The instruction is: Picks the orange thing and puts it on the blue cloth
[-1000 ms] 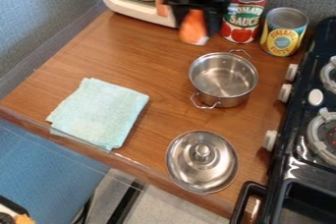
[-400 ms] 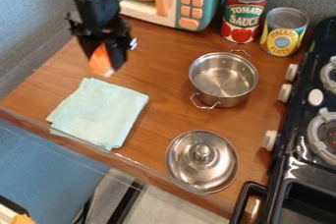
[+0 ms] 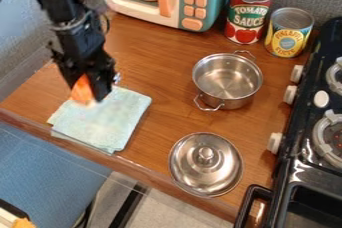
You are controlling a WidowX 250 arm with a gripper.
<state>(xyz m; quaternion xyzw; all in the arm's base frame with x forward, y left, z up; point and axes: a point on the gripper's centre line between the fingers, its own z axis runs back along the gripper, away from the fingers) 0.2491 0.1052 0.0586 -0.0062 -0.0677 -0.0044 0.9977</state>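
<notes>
Fingers (image 3: 102, 86) clenched on orange thing (image 3: 82, 92), moved from toy microwave (image 3: 194, 3) to far end of blue cloth (image 3: 107, 121); red can (image 3: 248, 16), yellow can (image 3: 288, 34) labelled

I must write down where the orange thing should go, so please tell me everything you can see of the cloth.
The cloth is pale blue-green and looks like soft fabric. It is folded into a rough four-sided pad, with layers showing along its left and front edges. It lies nearly flat on the brown wooden counter, close to the front edge, left of the pot in the picture. The orange thing overlaps its far left part in the view; whether they touch, I cannot tell.
</notes>
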